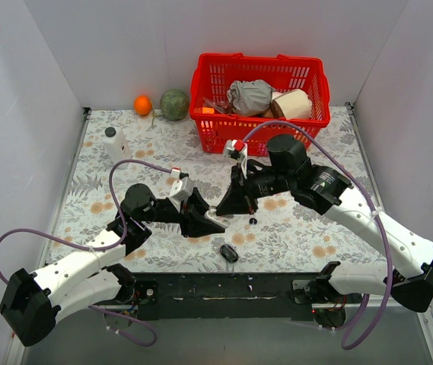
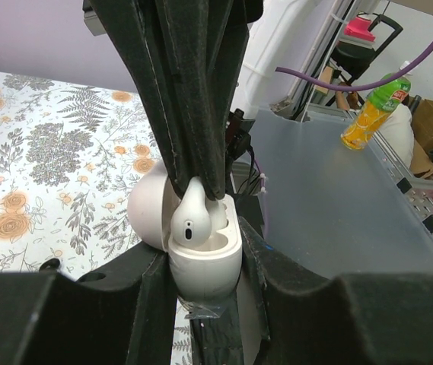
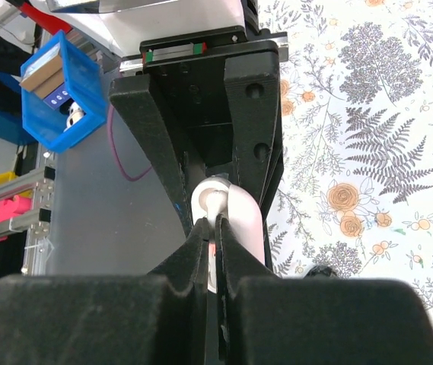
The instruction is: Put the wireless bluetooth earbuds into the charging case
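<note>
One earbud (image 2: pixel 191 217) pinched by the right gripper (image 3: pixel 214 237), we are seating it squarely into the left gripper's (image 2: pixel 203 280) clamped charging case (image 2: pixel 205 258).

Robot lab cell: white partition walls (image 1: pixel 26 76), floral-cloth table (image 1: pixel 292 232); blue parts bin (image 3: pixel 52 91) and metal racking (image 3: pixel 7 205) to the near side.

I see 3 plain pale walls (image 1: pixel 125 46) closing in my floral-covered counter (image 1: pixel 284 236) along its far, left and right edges.
</note>
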You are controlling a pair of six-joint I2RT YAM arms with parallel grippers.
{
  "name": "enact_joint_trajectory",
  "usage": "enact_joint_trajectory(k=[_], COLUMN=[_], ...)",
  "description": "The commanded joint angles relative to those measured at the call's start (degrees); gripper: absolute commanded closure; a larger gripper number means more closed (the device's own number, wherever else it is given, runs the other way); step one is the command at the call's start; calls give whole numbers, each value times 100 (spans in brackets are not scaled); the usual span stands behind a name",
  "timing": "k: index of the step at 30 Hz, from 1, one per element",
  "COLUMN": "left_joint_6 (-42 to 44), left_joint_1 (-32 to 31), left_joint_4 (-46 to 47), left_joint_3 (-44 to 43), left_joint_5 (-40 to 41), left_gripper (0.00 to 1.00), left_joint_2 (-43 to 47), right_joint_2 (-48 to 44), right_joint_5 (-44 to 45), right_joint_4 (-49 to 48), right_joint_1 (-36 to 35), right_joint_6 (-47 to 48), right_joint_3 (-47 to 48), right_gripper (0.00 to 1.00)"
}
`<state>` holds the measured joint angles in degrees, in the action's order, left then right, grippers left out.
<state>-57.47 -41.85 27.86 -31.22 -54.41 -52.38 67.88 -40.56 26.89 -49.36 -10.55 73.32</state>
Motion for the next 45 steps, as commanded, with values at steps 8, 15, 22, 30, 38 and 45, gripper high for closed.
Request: enact_joint_trajectory(k=[8,15,22,30,38,45], left_joint_6=[26,78,122,157,236,324], left_joint_1=[-87,-87,-87,-87,-87,-87], left_joint_4=[185,124,106,88,1,9], left_joint_3=[-121,-112,-103,-51,-86,-86], left_joint_5=[-272,-272,-263,-228,-236,-316], left_gripper=[100,100,100,100,100,100], left_joint_2=[-62,-44,-62,-27,-70,-106], right_joint_2=[375,437,490,534,613,692], right_joint_5=[1023,1190,1287,1182,1103,1164], right_joint_4=[852,1388,1705,1802,1916,2171], right_joint_1=[-548,-557,-557,-566,-759,-899], right_joint_6=[896,1283,1450,1529,1626,1749], right_joint_3=[771,1070,1299,1343,1387,1475], right_gripper=[99,99,99,99,99,99])
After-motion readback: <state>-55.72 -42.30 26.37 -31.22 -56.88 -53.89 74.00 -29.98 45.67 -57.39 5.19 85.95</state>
